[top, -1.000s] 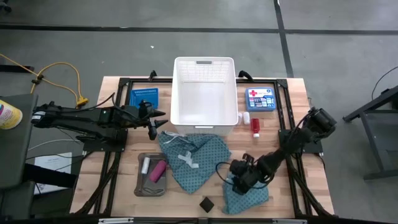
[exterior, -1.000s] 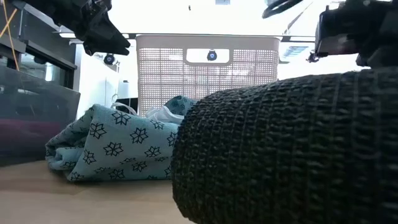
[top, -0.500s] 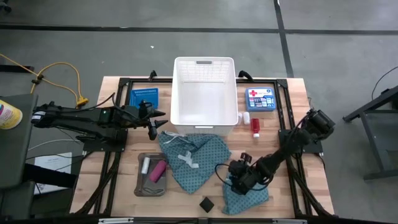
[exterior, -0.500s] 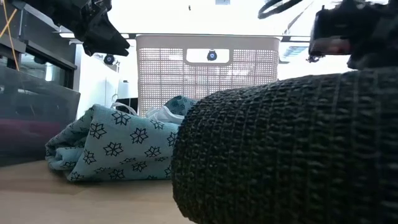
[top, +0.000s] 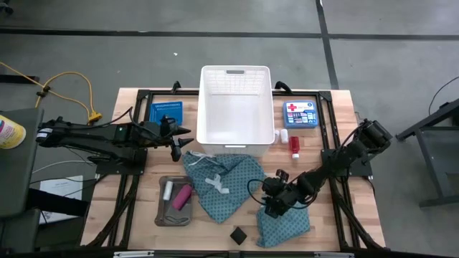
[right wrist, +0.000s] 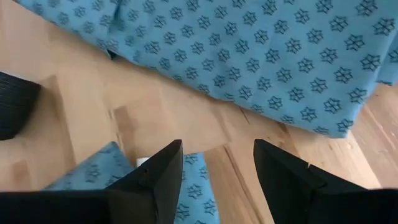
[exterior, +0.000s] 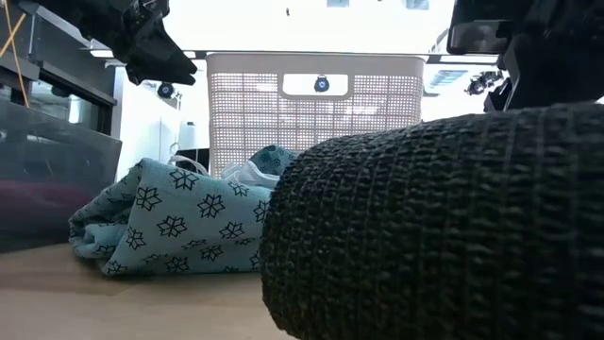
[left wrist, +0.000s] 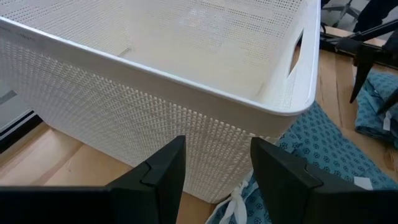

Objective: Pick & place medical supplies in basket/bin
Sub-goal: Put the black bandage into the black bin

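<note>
A large teal dotted cloth (top: 222,179) with white ties lies crumpled on the table in front of the white basket (top: 235,107). A smaller teal cloth (top: 285,223) lies near the front right. My right gripper (top: 270,211) hovers open just over that cloth's left edge (right wrist: 193,186), slanting down, with nothing between its fingers. The black block (top: 238,234) rests on the wood beside it and fills the low view (exterior: 434,227). A pink cylinder (top: 181,197) and a white tube (top: 168,190) lie in the grey tray (top: 162,215). My left gripper (top: 179,141) waits open at the basket's left front corner (left wrist: 292,106).
A small blue basket (top: 166,111) stands left of the white one. Right of it lie a flat blue box with a red cross (top: 300,115) and small red-and-white pieces (top: 292,143). Bare wood shows between the two cloths (right wrist: 168,118).
My right gripper has risen a little above the small cloth, drifted slightly toward the table's left and turned a bit, its fingers staying open. The cloths and the block lie as before.
</note>
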Tool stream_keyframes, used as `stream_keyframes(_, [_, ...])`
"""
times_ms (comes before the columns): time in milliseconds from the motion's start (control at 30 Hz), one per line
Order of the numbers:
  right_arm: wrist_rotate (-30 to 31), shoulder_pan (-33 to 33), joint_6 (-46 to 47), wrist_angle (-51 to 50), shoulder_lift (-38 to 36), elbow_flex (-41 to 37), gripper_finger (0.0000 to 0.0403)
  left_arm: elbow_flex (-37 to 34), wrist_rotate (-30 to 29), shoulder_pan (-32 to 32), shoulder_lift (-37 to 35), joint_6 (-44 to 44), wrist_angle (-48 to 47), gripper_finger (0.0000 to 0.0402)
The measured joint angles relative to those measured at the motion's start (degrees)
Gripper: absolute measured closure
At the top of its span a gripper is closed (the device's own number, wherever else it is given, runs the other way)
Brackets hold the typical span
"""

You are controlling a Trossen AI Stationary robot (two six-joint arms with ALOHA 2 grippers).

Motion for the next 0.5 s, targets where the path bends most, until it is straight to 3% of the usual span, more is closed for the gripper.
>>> stream_keyframes(233, [-0.3,0.7,-0.6,-0.7,-0.4,0.0,0.0217,0.0,0.0,0.0,0.0,-0.2,0.1,0.0226])
stream_keyframes(500, [1.4,4.7,0.0,-8.8,-7.2,0.0,0.0217,0.0,0.0,0.0,0.0,-0.3,0.3,0.0226])
